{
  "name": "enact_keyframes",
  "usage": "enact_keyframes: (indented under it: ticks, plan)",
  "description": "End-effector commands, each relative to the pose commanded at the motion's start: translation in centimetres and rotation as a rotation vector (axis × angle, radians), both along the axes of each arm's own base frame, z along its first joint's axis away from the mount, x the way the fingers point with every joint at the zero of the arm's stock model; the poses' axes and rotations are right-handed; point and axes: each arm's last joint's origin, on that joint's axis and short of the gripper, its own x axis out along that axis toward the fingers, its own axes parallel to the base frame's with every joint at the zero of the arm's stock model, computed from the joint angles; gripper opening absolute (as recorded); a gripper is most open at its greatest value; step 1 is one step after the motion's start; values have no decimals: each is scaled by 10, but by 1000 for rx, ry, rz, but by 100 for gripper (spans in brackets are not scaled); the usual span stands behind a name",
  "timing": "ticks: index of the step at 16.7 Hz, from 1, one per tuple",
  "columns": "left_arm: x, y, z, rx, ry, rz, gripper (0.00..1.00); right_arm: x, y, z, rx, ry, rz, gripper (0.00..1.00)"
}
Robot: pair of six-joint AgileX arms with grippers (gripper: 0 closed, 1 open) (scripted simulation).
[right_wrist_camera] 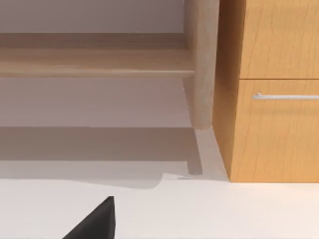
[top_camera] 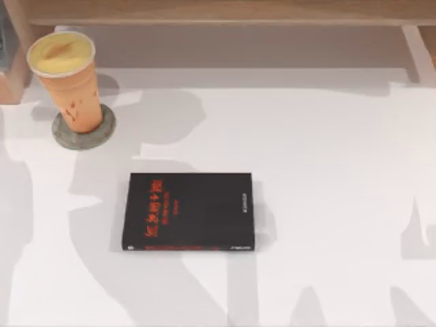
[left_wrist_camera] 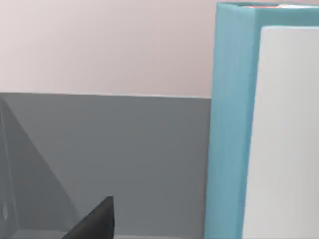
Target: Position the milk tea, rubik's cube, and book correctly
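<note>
The milk tea [top_camera: 68,82], an orange-tan cup with a creamy-yellow top, stands upright on a round grey coaster [top_camera: 85,136] at the table's back left. In the left wrist view the light blue book [left_wrist_camera: 232,124] stands upright with its white page edges showing, close in front of my left gripper [left_wrist_camera: 94,221], of which a dark tip shows at the picture's edge. A dark tip of my right gripper [right_wrist_camera: 94,221] shows above the white table, facing the wooden furniture. The rubik's cube is out of view.
A black book with red lettering [top_camera: 189,211] lies flat at the table's middle. A wooden shelf [top_camera: 218,13] runs along the back edge. The right wrist view shows a wooden post [right_wrist_camera: 202,64] and a cabinet [right_wrist_camera: 274,139] with a metal drawer handle.
</note>
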Motion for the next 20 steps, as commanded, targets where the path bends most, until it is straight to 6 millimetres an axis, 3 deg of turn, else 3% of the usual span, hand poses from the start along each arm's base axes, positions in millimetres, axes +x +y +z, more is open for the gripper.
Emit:
enact_keyframes:
  ticks: [3,9,13,16,20]
  plan:
    - [2,-3,-16,-7,45,-61,100,0,0,0,0,0,0,100]
    - [3,-3,-15,-6,43,-64,100,0,0,0,0,0,0,100]
    - [18,3,-15,-7,46,-63,100,0,0,0,0,0,0,100]
    - [31,-3,-17,-7,47,-65,100,0,0,0,0,0,0,100]
    - [32,-3,-17,-7,48,-65,100,0,0,0,0,0,0,100]
